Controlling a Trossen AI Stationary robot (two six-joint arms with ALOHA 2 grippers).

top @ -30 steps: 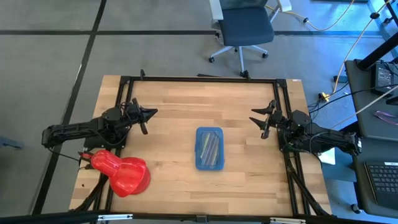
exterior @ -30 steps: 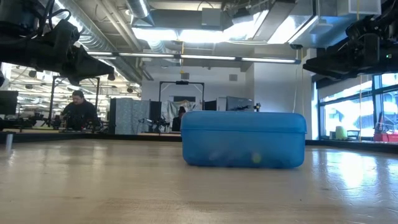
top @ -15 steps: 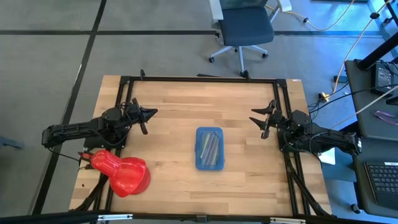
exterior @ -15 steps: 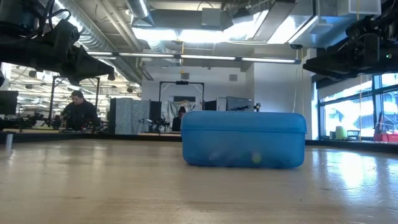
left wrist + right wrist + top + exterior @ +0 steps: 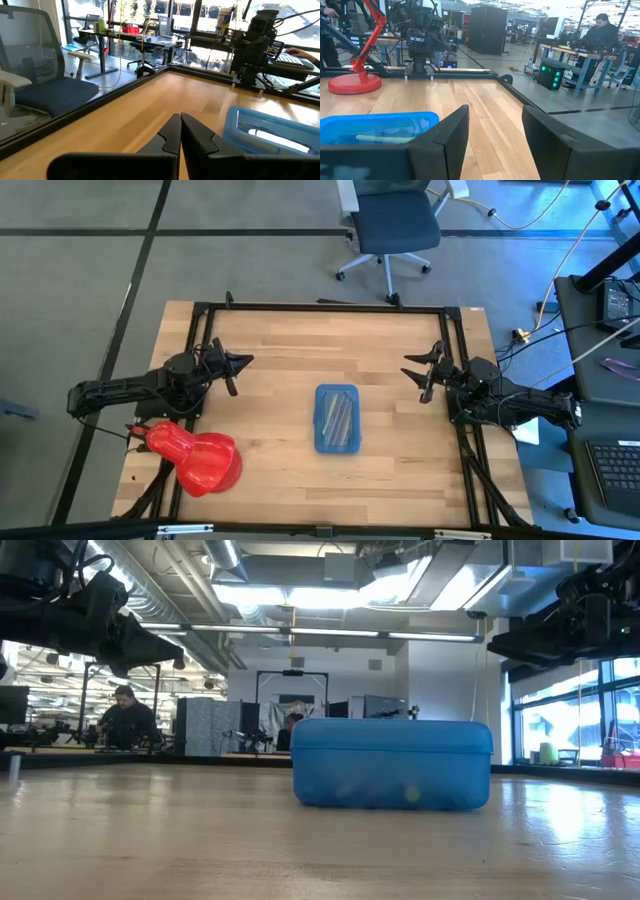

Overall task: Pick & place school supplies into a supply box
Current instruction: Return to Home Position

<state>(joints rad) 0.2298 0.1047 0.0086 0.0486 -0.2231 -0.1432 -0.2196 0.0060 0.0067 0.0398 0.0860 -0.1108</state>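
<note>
**Left side.** The left gripper (image 5: pixel 244 362) is held above the left part of the table (image 5: pixel 300 340), well apart from the supply box. In the left wrist view its fingers (image 5: pixel 170 136) are seen pressed together tip to tip, with nothing pinched and nothing touched. A glossy red blob-shaped object (image 5: pixel 195 456) is noted on the table beside the left arm, towards the lower corner of the high view.

**Centre.** The supply box (image 5: pixel 337 447) is found lying flat near the middle of the table, lid up. Pens and pencils (image 5: pixel 337 415) are made out through the translucent blue lid; some single items can be told apart. In the low view the box (image 5: pixel 391 764) is seen resting on the wood, with both arms raised clear above it.

**Right side.** The right gripper (image 5: pixel 412 368) is held above the right part of the table, well apart from the box. In the right wrist view its fingers (image 5: pixel 451 132) are seen partly open — nothing is held between them and nothing is touched.
</note>
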